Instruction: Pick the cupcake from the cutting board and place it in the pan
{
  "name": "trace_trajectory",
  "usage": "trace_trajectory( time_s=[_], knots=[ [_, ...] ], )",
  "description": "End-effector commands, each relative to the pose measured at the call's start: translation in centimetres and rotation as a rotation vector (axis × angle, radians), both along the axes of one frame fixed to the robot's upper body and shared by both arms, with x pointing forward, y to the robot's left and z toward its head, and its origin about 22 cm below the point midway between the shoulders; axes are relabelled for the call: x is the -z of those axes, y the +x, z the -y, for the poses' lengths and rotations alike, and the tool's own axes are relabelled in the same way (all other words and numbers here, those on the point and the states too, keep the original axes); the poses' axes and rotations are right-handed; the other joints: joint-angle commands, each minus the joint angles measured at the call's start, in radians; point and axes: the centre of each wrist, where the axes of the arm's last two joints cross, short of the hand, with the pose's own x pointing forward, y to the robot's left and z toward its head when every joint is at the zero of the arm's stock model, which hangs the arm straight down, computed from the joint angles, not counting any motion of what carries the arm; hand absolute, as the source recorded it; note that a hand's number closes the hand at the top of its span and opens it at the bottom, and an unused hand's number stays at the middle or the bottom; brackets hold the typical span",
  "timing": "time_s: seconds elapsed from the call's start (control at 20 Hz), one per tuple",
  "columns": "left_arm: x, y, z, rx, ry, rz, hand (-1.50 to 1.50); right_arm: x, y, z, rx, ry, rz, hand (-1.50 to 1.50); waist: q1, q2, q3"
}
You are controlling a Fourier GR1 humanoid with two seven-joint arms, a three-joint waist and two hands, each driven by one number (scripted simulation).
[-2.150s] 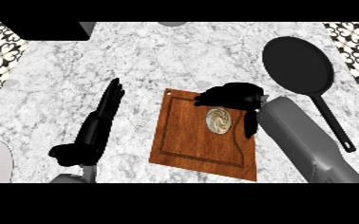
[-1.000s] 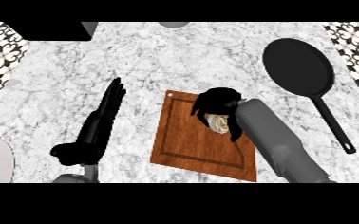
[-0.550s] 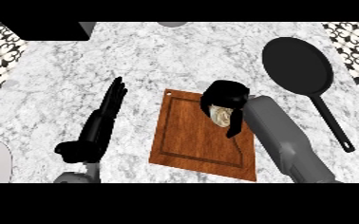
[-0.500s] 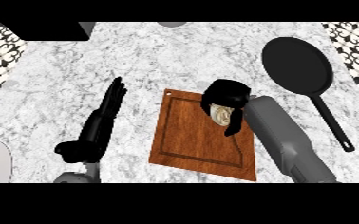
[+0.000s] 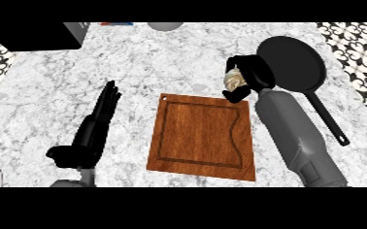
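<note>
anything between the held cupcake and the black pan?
Head view: only the black right robot hand curled round the pale cupcake; beyond it sits the round black frying pan.

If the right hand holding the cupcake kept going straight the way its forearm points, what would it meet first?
Probably bare counter. The right hand, curled round the cupcake, points up and slightly left in the head view, so the pan stays to its right. Height above the counter is unclear.

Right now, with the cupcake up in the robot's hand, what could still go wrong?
The right hand hides part of the cupcake, so its seating can't be checked; it might slip out over the counter before reaching the pan. The hand might also nudge the pan's near rim and shift it.
</note>
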Motion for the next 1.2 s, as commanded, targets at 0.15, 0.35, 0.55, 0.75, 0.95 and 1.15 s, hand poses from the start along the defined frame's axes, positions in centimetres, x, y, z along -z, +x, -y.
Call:
trace_trajectory(
  time_s=[0.15,0.35,0.55,0.75,0.95,1.15],
  knots=[
    [0.1,0.4,-0.6,0.006,0.006,-0.001,0.00,-3.8,0.0,-4.6,0.420,0.204,0.194,1.50,-0.002,0.001,0.000],
    [-0.3,-0.8,0.1,0.039,0.007,0.003,0.00,-4.8,-0.8,-4.5,0.579,0.261,0.223,1.50,0.032,0.012,0.002],
    [-0.2,0.1,0.9,0.039,0.008,0.003,0.00,-7.4,-1.2,-1.1,0.661,0.350,0.248,1.50,0.036,0.017,0.003],
    [-1.1,-0.5,1.0,0.052,-0.018,0.024,0.00,-6.1,-0.5,3.0,0.749,0.371,0.284,1.50,0.057,0.024,0.003],
    [-1.5,0.6,0.4,0.061,-0.002,0.032,0.00,-3.5,-0.6,6.4,0.786,0.301,0.373,1.50,0.062,0.027,0.004],
    [-0.3,0.3,1.1,0.062,-0.009,0.016,0.00,-3.2,-0.9,12.7,0.837,0.172,0.456,1.50,0.070,0.033,0.004]
  ],
)
